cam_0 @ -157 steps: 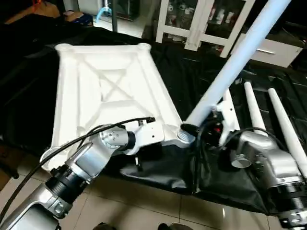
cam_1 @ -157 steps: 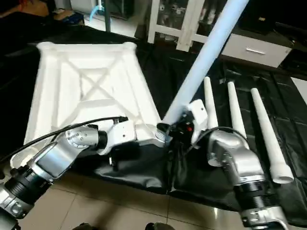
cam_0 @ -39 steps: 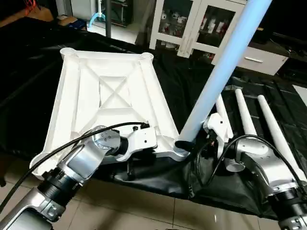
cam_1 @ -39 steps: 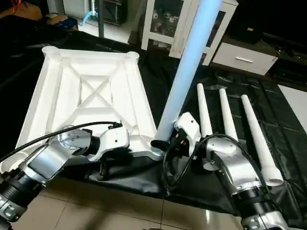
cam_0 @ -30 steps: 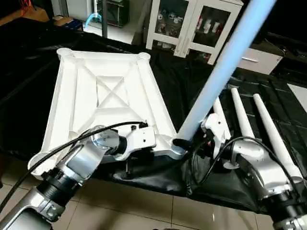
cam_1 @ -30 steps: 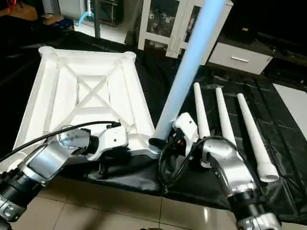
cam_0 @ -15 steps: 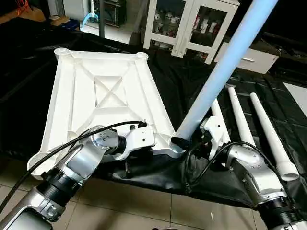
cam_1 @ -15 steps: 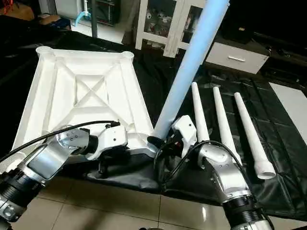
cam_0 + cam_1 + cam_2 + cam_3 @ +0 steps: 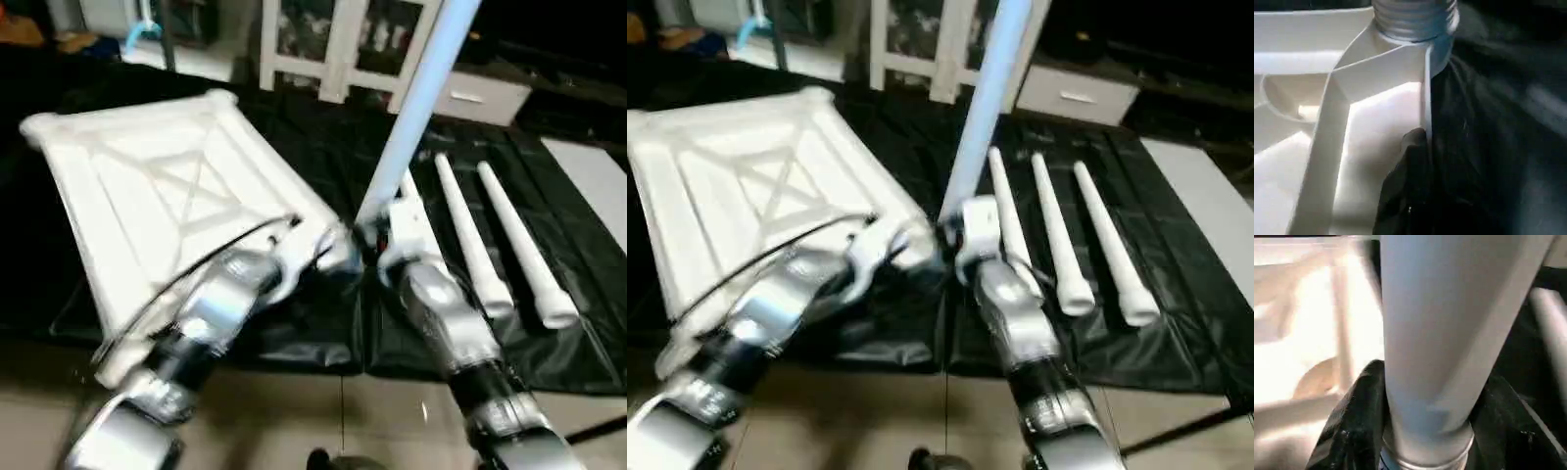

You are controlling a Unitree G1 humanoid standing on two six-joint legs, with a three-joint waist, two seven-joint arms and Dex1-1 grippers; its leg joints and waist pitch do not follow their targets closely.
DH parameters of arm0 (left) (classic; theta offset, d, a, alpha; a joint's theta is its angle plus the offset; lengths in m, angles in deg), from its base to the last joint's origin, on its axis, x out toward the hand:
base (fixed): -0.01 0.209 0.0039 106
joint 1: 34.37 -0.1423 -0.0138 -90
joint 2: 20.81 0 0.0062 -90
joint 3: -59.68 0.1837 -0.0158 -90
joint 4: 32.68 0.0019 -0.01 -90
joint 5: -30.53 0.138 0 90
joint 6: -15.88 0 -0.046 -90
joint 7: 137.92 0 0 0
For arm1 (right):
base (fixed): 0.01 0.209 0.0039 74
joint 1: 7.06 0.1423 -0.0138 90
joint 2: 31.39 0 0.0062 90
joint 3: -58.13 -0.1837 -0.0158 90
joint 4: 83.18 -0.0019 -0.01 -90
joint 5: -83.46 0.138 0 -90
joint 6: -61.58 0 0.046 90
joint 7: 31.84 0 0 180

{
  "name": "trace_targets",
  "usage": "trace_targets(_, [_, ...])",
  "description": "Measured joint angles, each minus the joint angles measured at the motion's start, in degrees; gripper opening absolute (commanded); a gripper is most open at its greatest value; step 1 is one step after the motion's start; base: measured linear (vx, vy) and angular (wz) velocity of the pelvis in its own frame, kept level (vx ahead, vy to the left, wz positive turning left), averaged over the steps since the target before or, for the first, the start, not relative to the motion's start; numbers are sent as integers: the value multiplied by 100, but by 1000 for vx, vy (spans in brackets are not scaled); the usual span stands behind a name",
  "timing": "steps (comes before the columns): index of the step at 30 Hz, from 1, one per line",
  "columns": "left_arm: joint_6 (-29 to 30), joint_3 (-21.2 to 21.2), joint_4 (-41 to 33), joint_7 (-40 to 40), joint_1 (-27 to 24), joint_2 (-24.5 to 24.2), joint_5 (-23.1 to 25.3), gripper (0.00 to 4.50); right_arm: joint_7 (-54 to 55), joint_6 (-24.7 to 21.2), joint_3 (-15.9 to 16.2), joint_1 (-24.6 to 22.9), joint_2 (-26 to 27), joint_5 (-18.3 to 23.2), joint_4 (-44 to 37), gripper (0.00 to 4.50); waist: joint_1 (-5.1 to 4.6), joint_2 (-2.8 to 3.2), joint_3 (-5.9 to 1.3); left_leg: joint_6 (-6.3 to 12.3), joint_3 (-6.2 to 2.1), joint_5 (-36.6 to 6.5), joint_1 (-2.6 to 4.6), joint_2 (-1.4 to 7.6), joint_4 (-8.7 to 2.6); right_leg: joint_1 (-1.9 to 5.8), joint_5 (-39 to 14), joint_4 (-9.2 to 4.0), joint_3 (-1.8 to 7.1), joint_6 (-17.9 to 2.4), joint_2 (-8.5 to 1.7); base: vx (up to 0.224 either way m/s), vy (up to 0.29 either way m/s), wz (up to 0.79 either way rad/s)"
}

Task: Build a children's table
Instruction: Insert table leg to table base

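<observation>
White top (image 9: 147,186) w/ X ribs, white legs (image 9: 470,235), black sheet (image 9: 578,294).

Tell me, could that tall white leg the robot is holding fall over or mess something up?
It might. The leg leans instead of standing straight in the corner socket, so it could jam or pop out if the right gripper, clamped round its base, lets go. The left gripper pinches only the thin rim of the tabletop, so the top could slip. Three spare legs lie close by and might get knocked.
</observation>
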Motion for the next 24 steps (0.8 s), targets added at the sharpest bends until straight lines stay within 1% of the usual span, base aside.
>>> trace_targets(2, [144,-42,137,279,108,237,36,0,615,29,-79,208,189,-35,258,199,-9,3,4,0,0,0,4,-4,1,-4,0,2,-70,0,-50,0,0,0])
trace_targets(5, [219,-76,246,546,201,430,55,0,1171,192,-104,432,340,-87,564,199,-12,-2,9,1,-2,0,8,-4,2,-7,0,1,-115,0,-77,0,0,0])
trace_targets(7, [241,-85,250,623,229,476,54,0,1309,294,-104,496,369,-115,643,199,-14,12,20,1,-4,-1,8,-3,1,-13,0,-2,-131,0,-84,0,0,0])
trace_targets(10, [239,-87,245,635,237,475,53,0,1316,390,-104,548,371,-123,742,199,-6,9,18,1,-4,-1,9,-2,-10,-22,1,10,-132,0,-84,0,0,0])
trace_targets(13, [264,-136,231,650,244,452,53,0,1315,591,-169,676,430,-119,993,199,-13,10,18,1,1,0,6,-3,-14,-33,5,20,-122,-8,-84,0,0,0])
trace_targets(15, [305,-165,216,650,244,423,51,0,1315,673,-185,721,453,-119,1089,199,-19,5,15,1,13,0,6,-3,-12,-40,26,27,-111,-41,-83,0,0,0])
trace_targets(21, [351,-180,128,653,243,383,35,0,1267,1005,-182,831,480,-143,1310,199,-2,-6,13,0,71,0,-3,-6,-9,-93,53,109,-42,-82,-81,0,0,0])
trace_targets(22, [362,-177,110,653,243,375,32,0,1229,1039,-185,827,479,-151,1317,234,2,-6,13,0,78,0,4,-4,-12,-94,53,116,-39,-82,-80,0,0,0])
trace_targets(24, [374,-177,80,648,241,352,11,0,1127,1103,-200,829,468,-171,1345,269,5,-5,14,0,79,0,1,0,-17,-101,53,117,-39,-82,-76,0,0,0])
